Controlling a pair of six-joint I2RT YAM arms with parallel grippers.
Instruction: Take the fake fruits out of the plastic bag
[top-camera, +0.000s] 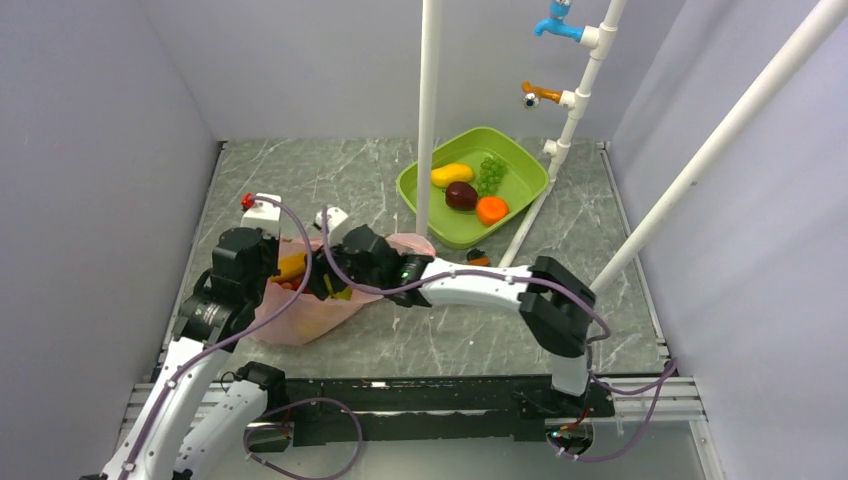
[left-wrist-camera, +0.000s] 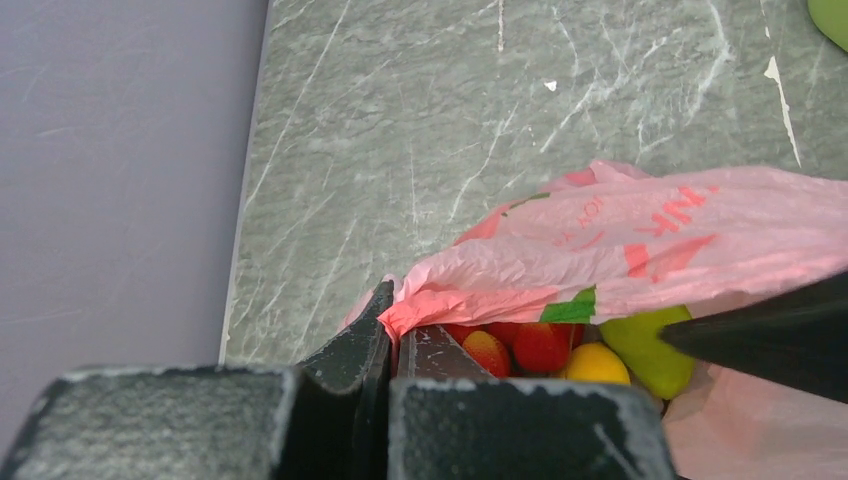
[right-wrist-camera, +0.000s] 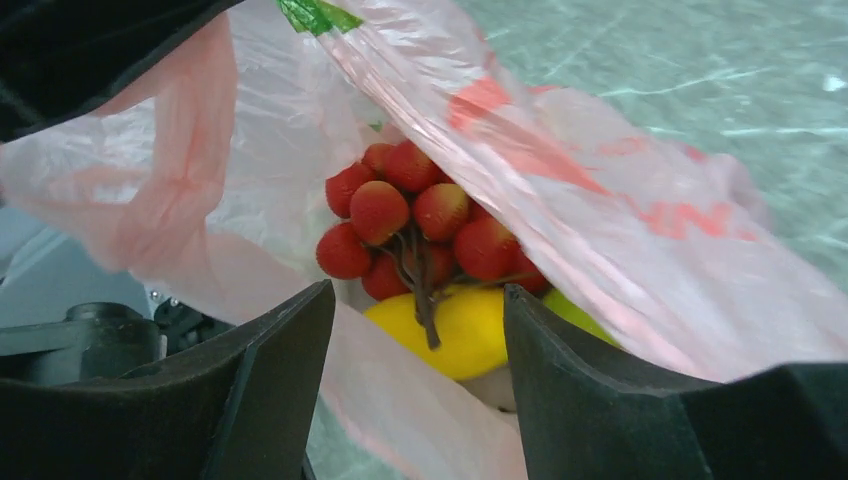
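Left tool (left-wrist-camera: 390, 335) is clamping the plastic bag (left-wrist-camera: 640, 235) rim. Right tool (right-wrist-camera: 418, 300) is hovering agape and empty, red grape cluster (right-wrist-camera: 420, 225) just ahead. Several fruits look out already.

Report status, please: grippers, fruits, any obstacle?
Left gripper shut on plastic bag rim. Right gripper open at bag mouth, nothing held. Red grape cluster, yellow fruit inside bag. Bag film sags over them.

I am seeing the plastic bag (right-wrist-camera: 620, 170) thin, crinkly and translucent, the red grape cluster (right-wrist-camera: 420, 225) glossy, the table (left-wrist-camera: 450, 120) smooth and marbled.
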